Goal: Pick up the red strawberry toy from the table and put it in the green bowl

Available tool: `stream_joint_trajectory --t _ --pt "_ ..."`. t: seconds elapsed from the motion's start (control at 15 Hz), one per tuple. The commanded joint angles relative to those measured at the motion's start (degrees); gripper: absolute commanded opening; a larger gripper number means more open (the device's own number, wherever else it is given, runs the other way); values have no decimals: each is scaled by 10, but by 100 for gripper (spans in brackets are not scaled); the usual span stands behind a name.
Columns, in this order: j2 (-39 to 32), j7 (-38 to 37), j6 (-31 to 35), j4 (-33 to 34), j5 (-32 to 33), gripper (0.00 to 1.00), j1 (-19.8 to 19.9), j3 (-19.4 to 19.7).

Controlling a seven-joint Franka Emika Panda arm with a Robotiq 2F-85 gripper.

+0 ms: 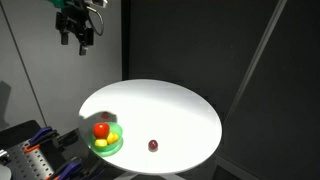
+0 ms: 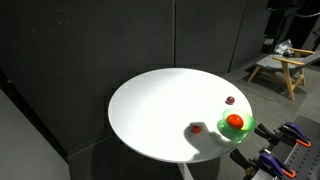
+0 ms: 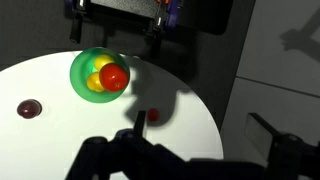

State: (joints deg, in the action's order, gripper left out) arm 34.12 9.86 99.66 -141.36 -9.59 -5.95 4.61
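Note:
The tiny red strawberry toy lies on the white round table, in shadow, beside the green bowl. It also shows in an exterior view, left of the bowl. The bowl holds a larger orange-red round fruit and two yellow pieces. My gripper is open and empty, high above the table's edge and well clear of everything. In the wrist view its dark fingers stand wide apart, with the strawberry near one fingertip.
A dark maroon ball lies alone on the table, apart from the bowl. Black walls surround the table. Clamps and tools lie below the table edge. A wooden chair stands in the background.

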Motion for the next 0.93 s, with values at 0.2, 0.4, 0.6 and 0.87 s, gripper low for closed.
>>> stream_joint_trajectory --t 0.2,0.4,0.6,0.87 --pt "-1 5 -2 1 -5 100 11 -9" --pt "-1 5 -2 2 -5 100 11 -9" --pt "0 -2 13 0 3 100 13 -19" --pt "-4 -9 38 1 8 100 8 -42"
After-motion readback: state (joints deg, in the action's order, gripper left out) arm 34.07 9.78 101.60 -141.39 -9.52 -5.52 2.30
